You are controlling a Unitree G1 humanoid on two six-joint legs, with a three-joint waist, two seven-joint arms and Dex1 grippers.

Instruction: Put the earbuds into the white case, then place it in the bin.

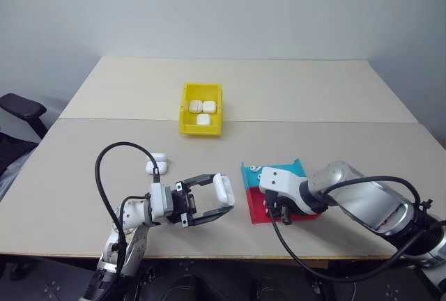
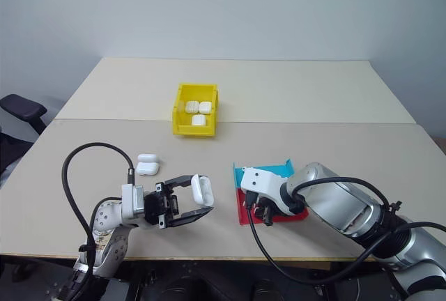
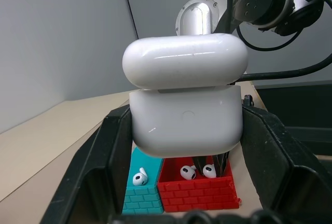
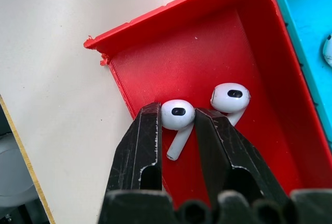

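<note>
Open table (image 1: 334,106) around yellow bin (image 1: 201,109), two cases (image 1: 157,164) near left claw (image 1: 223,201)

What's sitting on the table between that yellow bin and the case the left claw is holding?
Two spare white cases lie off to the left; otherwise bare tabletop, seen from the head camera.

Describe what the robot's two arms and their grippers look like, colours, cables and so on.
Both arms are silver-grey metal with rounded, glossy white wrist housings. A thick black cable loops out from each arm and runs back along it. The left gripper and the right gripper are matte black, with long, flat, tapering jaws of a ridged, slightly rough plastic. Small dark screws show on the white housings.
</note>
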